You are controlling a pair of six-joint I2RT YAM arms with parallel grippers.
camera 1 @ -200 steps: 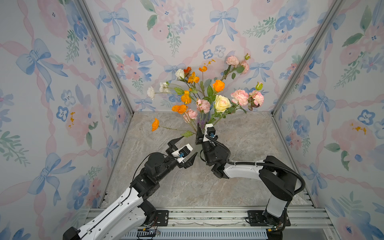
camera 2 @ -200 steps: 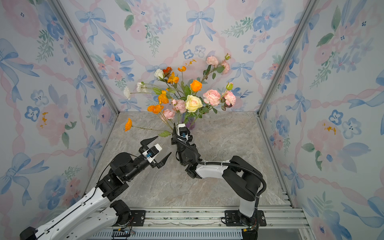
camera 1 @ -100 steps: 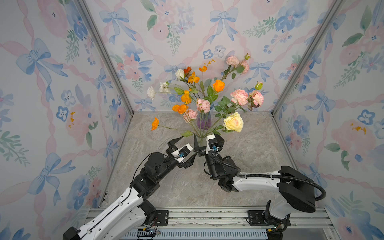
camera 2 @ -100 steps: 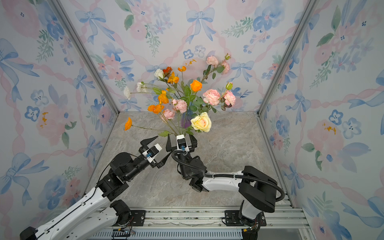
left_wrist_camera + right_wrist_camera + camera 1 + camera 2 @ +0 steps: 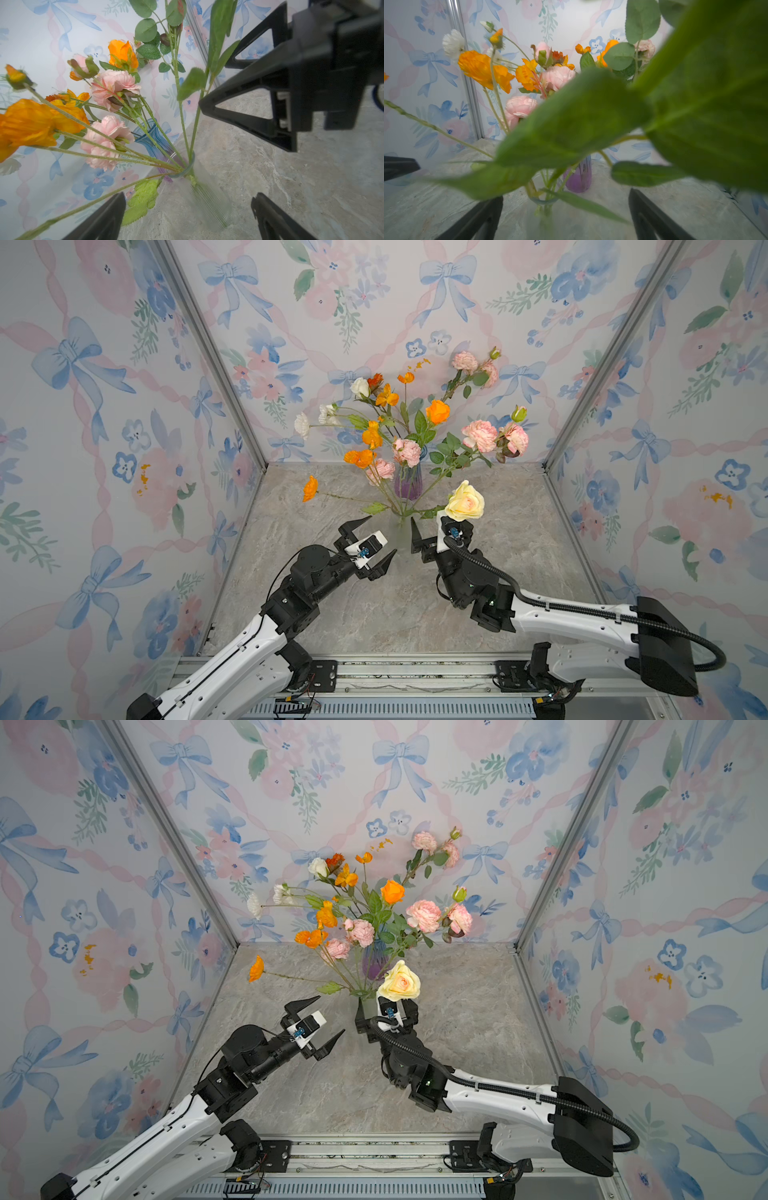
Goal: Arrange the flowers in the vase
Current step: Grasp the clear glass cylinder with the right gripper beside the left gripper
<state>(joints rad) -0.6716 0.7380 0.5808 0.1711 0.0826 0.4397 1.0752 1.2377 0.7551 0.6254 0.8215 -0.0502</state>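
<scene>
Flowers [image 5: 407, 439]: orange, pink and white sprays, fanned out of a clear vase [image 5: 207, 197] at mid-table.
Yellow rose [image 5: 464, 501]: leans low and outward over the right gripper [image 5: 385, 1007]; its stem seems to reach the vase mouth (its leaves crowd that wrist's view).
Right gripper: jaws spread, pinching nothing.
Left gripper [image 5: 382, 534]: spread, empty, near the vase.
Purple vase [image 5: 408, 483]: just behind.
Handling: draw the right gripper back straight, clear of the leaves, or the rose may drag out and tip the vase.
</scene>
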